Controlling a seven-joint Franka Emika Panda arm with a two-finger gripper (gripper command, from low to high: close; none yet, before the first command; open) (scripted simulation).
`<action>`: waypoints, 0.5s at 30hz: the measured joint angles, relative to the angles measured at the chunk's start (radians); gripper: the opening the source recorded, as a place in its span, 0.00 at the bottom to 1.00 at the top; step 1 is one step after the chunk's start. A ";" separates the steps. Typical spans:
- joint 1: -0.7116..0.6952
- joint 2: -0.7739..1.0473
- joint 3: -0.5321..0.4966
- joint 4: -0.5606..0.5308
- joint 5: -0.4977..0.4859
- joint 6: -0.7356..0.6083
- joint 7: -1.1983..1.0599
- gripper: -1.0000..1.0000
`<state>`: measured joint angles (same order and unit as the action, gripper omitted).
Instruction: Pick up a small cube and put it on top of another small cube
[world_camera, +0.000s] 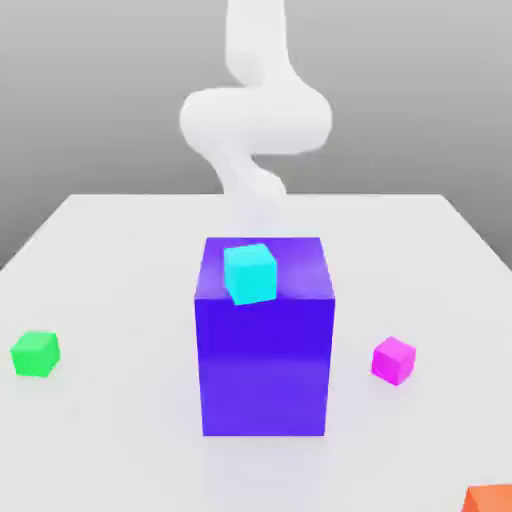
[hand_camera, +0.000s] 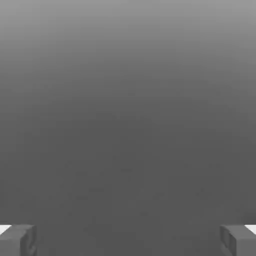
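Nearest the exterior camera, an orange cube (world_camera: 492, 499) shows at the frame's 5 o'clock corner. Big blue-violet block (world_camera: 264, 352), centre, carries a cyan cube (world_camera: 249, 272) on its top face. Magenta cube (world_camera: 393, 360), the piece to lift, rests on the white table (world_camera: 120, 440) at the block's 3 o'clock, near but apart; green cube (world_camera: 36, 353), its destination, lies at 9 o'clock, well apart. Gripper (hand_camera: 128, 240): fingertips (hand_camera: 17, 240) spread wide, holding nothing. Judged rigid, light and smooth-faced, the magenta cube should be pinched across two opposite vertical faces at mid-height.
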<state>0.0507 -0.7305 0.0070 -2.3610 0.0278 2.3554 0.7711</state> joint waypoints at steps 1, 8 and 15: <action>0.024 0.035 0.005 -0.029 0.013 0.027 -0.014 0.50; 0.177 0.253 0.063 -0.213 0.087 0.197 -0.094 0.50; 0.312 0.463 0.155 -0.392 0.125 0.363 -0.146 0.50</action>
<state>0.3629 -0.2675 0.1616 -2.7532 0.1526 2.7187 0.6251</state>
